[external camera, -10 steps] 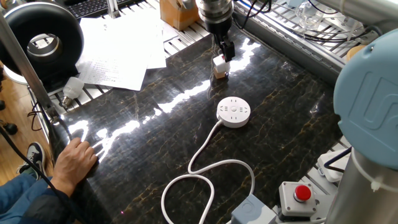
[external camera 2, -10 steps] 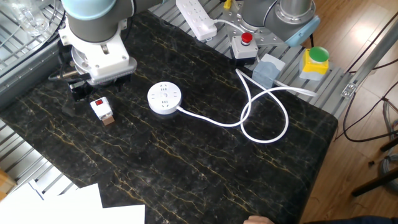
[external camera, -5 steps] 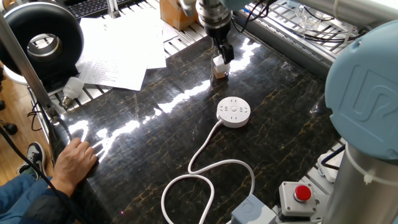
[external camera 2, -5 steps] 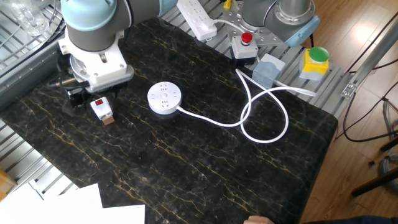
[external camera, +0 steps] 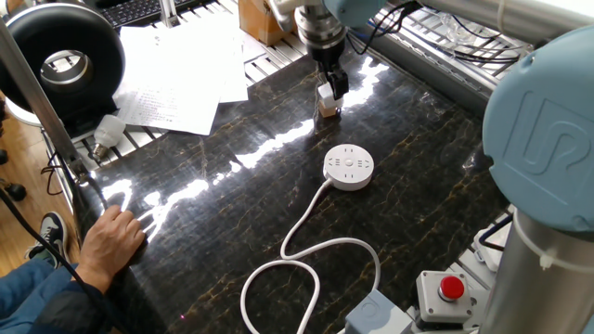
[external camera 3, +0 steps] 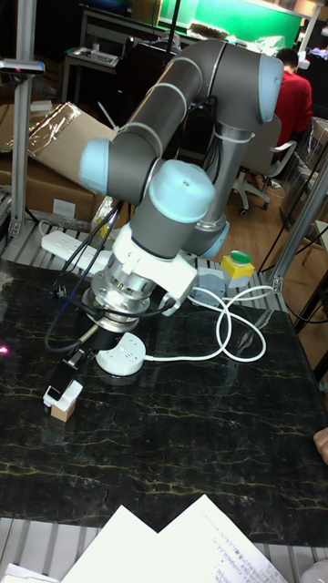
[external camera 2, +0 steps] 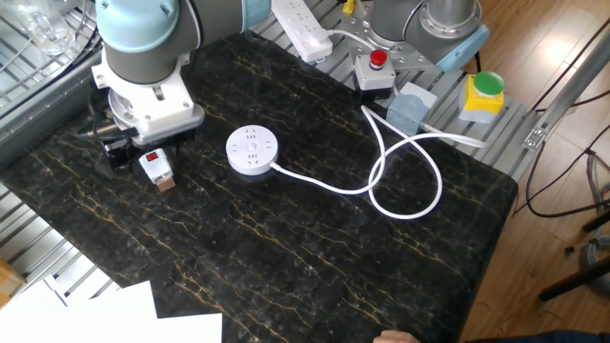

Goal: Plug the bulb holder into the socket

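Note:
The bulb holder (external camera: 326, 95) is a small white box with a red switch (external camera 2: 150, 157). It rests on a tan cube (external camera 2: 167, 184) at the far side of the dark table, and also shows low in the tall view (external camera 3: 62, 394). My gripper (external camera: 332, 81) hangs just over and against it, dark fingers (external camera 3: 69, 369) pointing down at its top. The jaws are wide open, with the holder still resting on the cube. The round white socket (external camera 2: 252, 151) lies a short way off, holes up (external camera: 348, 168), its white cable (external camera 2: 400, 162) looping away.
A long power strip (external camera 2: 300, 27), a red stop button (external camera 2: 377, 60) and a green button on a yellow box (external camera 2: 484, 88) sit at one table edge. Papers (external camera: 176, 65), a light bulb (external camera: 107, 132) and a person's hand (external camera: 111, 239) are at the other side.
The arm's wrist has shifted a little and the gripper has come down closer onto the bulb holder. Holder, cube and socket have stayed in place.

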`<action>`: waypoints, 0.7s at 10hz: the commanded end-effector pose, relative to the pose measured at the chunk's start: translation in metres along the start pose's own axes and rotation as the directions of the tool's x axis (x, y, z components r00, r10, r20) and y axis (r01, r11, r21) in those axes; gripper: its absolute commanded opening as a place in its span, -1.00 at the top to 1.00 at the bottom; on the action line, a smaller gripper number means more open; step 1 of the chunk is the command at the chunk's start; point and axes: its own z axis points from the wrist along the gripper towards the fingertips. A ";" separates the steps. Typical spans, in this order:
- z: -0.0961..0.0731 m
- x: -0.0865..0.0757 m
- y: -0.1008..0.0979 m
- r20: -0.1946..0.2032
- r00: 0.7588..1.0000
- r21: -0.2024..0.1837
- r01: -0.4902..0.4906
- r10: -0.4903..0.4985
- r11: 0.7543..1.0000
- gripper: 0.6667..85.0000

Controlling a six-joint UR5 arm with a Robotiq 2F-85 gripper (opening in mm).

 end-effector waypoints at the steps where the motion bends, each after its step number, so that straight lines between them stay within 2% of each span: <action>1: 0.012 -0.005 0.003 0.037 0.999 -0.004 -0.014 0.014 1.000 -0.73; 7: 0.022 0.003 0.006 0.040 0.999 0.001 -0.015 0.014 1.000 -0.72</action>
